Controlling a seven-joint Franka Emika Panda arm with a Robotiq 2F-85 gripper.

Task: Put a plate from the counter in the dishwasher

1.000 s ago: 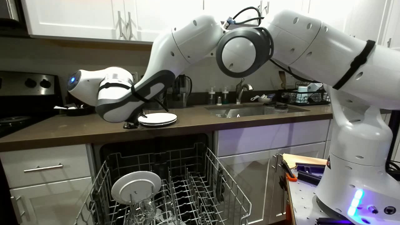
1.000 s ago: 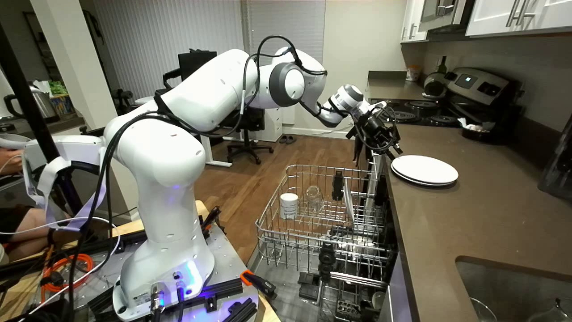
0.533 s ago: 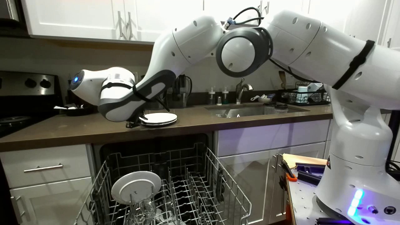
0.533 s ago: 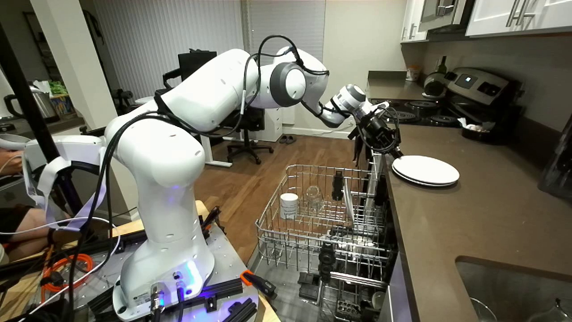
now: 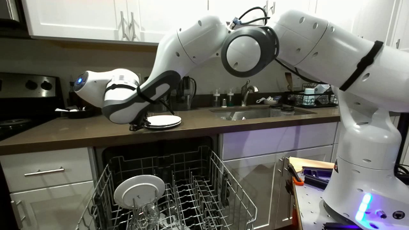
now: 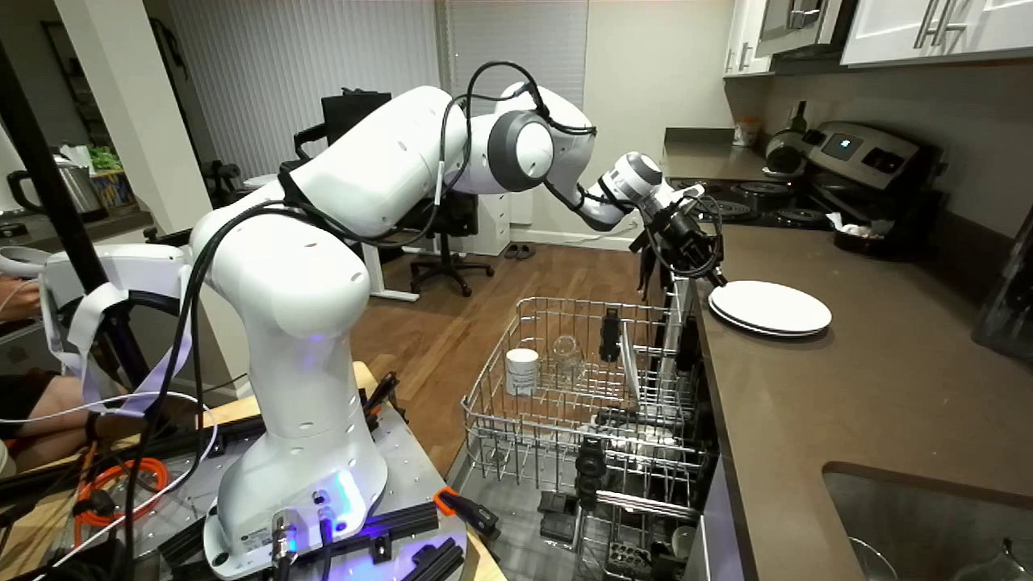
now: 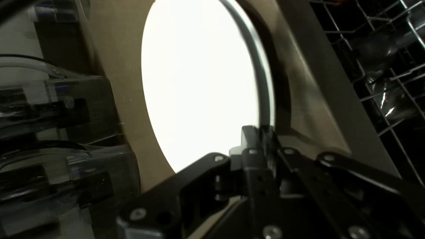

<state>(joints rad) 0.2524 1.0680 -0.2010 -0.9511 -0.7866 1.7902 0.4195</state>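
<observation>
Two white plates lie stacked on the brown counter (image 6: pixel 847 403), close to its front edge. The upper plate (image 7: pixel 199 76) (image 6: pixel 771 307) (image 5: pixel 164 120) is smooth, round and flat. Under it, the rim of the lower dish (image 7: pixel 270 89) shows as a thin pale line. My gripper (image 7: pixel 260 128) (image 6: pixel 717 279) (image 5: pixel 136 127) is shut on the upper plate's near rim, one finger (image 7: pixel 249 132) over its top face. The other finger lies at the rim's underside; the contact there is dark and blurred. Below the counter edge stands the open dishwasher (image 5: pixel 111 150), its rack pulled out.
The rack holds another plate (image 5: pixel 139 190) standing on edge, glasses (image 5: pixel 148 215) and a white mug (image 6: pixel 522 371). Clear pitchers (image 7: pixel 59 109) stand behind the plates. A dark pan (image 6: pixel 863 242) and the sink (image 5: pixel 249 113) are further along the counter.
My gripper's fingers have come together on the plate rim. The hand and the stacked plates have shifted slightly to the right in both exterior views.
</observation>
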